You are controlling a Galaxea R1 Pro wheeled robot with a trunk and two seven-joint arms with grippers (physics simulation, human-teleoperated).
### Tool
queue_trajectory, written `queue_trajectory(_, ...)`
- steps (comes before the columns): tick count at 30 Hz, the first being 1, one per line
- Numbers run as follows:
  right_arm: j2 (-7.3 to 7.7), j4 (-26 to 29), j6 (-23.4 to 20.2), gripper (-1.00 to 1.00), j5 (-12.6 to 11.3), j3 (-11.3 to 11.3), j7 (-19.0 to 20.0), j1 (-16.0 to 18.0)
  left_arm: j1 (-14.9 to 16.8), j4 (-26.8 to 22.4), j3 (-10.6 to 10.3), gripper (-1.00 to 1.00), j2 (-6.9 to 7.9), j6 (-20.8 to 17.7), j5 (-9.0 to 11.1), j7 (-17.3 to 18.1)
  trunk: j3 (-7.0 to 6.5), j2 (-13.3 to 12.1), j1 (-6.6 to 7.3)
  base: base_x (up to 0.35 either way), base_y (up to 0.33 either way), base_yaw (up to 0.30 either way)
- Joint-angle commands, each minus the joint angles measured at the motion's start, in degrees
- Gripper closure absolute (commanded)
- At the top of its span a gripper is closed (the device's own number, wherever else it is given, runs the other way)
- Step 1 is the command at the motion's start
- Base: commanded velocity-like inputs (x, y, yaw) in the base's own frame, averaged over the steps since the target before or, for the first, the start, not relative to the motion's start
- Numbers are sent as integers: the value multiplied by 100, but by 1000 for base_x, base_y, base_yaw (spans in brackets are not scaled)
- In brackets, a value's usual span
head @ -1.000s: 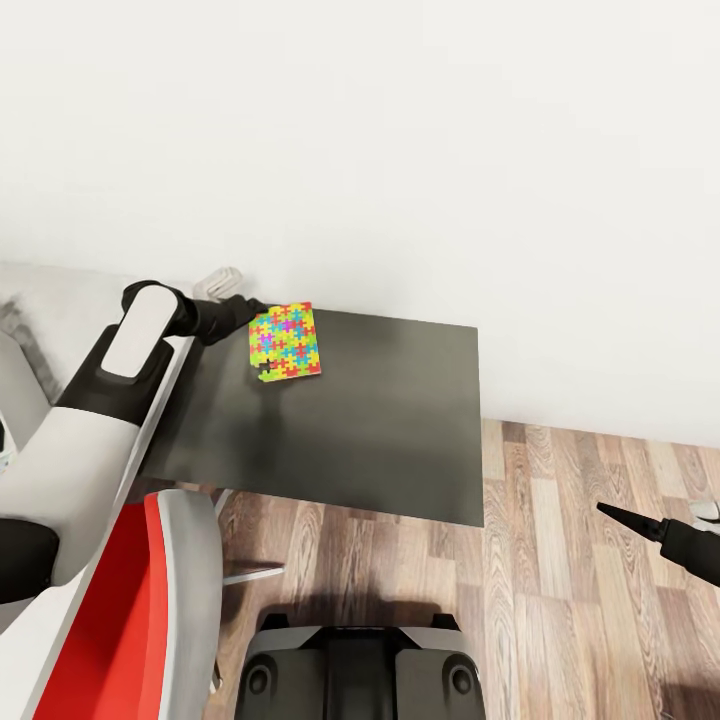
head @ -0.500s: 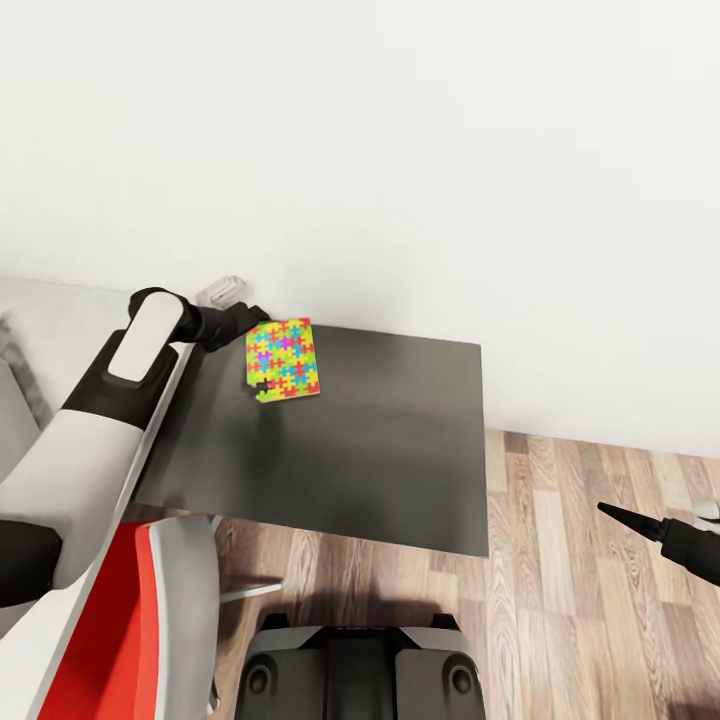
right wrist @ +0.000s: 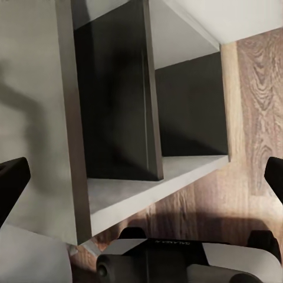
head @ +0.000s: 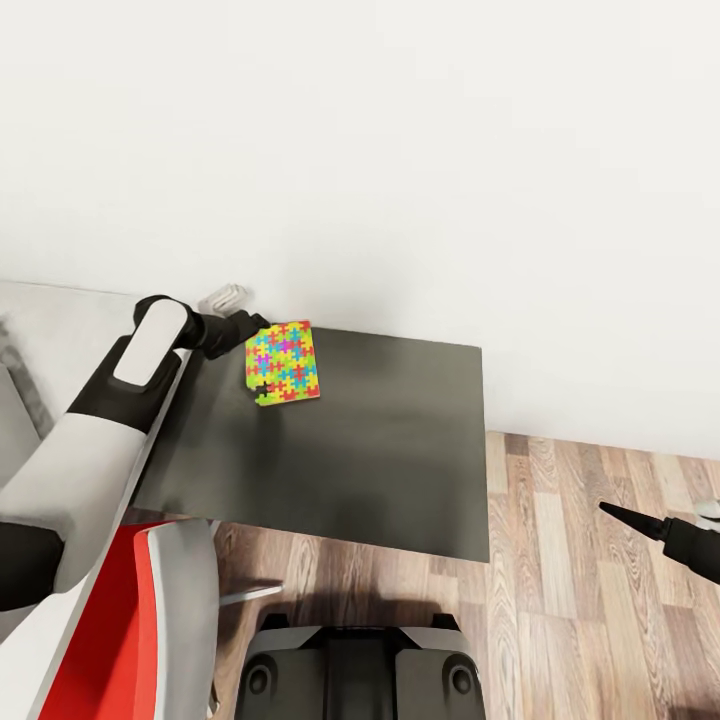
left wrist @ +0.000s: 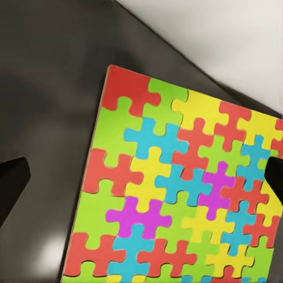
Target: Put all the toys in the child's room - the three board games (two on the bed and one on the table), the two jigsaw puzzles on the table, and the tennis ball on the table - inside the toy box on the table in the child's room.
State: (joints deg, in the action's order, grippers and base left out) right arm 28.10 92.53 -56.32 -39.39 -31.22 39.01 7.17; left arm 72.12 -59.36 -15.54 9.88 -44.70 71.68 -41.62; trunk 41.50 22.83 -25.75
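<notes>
Dark table (head: 380, 440) carries the jigsaw puzzle (head: 283, 362) flat, long axis toward the wall, left tool (left wrist: 141, 177) spread apart.

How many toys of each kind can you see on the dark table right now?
Jigsaw puzzles: 1, the multicoloured jigsaw puzzle near the table's far left corner, by the left gripper.
Total: 1

left tool (head: 250, 330) nearer jigsaw puzzle (head: 283, 362)
</notes>
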Motion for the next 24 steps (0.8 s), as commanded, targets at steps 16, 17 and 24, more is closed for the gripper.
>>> queue_trajectory(16, 26, 2, -29, -100, 19, -7, 31, 4, -2, 397, -24, -100, -19, 66, 40, -5, 7, 9, -3, 3, 0, 0)
queue_trajectory(17, 27, 0, -29, -100, 17, -7, 32, 4, -3, 448, -24, -100, -23, 69, 38, 0, 7, 9, -3, 0, 0, 0)
queue_trajectory(24, 28, 1, -28, -100, 18, -7, 31, 4, 1, 603, -31, -100, -32, 78, 33, 35, 7, 9, -3, 0, 0, 0)
